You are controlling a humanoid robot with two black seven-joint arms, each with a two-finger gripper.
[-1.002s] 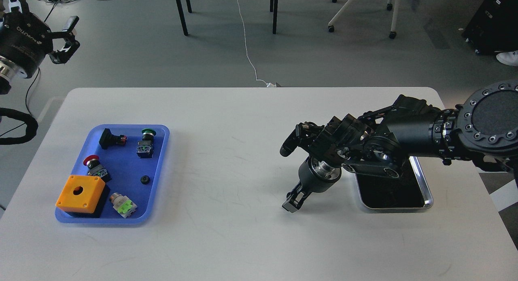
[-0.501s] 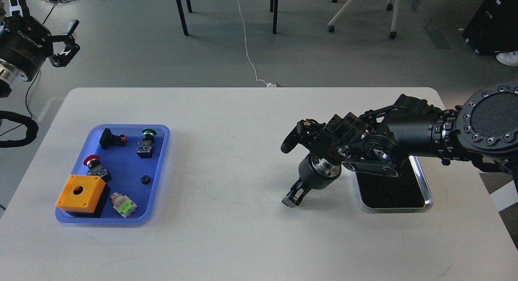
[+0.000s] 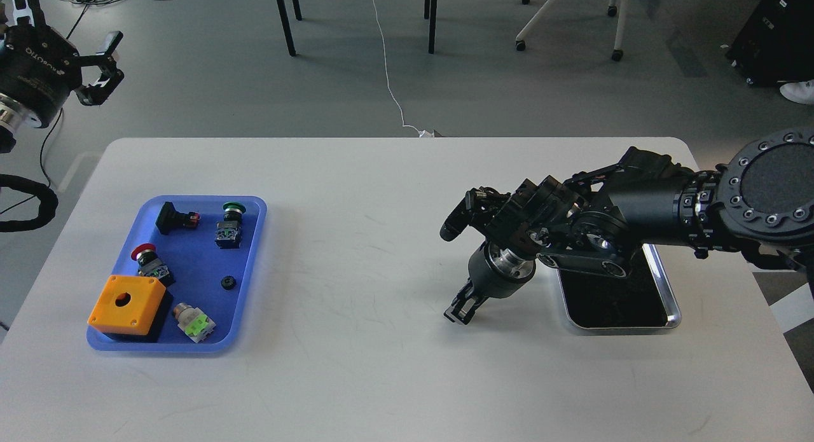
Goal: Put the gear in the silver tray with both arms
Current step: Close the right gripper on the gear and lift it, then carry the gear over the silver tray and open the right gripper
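Note:
The gear (image 3: 227, 282) is a small black toothed ring lying in the blue tray (image 3: 251, 203) at the left of the table. The silver tray (image 3: 669, 315) sits at the right, with my right arm over its far part. My right gripper (image 3: 460, 312) points down at the table just left of the silver tray, far from the gear. It is small and dark, but its fingers can be told apart. My left gripper (image 3: 70, 28) is open and empty, held high beyond the table's far left corner.
The blue tray also holds an orange box (image 3: 126, 302) with a round hole, a red push button (image 3: 145, 255), a green push button (image 3: 230, 224), a black switch (image 3: 173, 218) and a green-marked contact block (image 3: 195, 322). Chair and table legs stand beyond the table.
My right gripper has barely moved above the table. My left gripper has shifted a little down. The gear and the trays have not moved.

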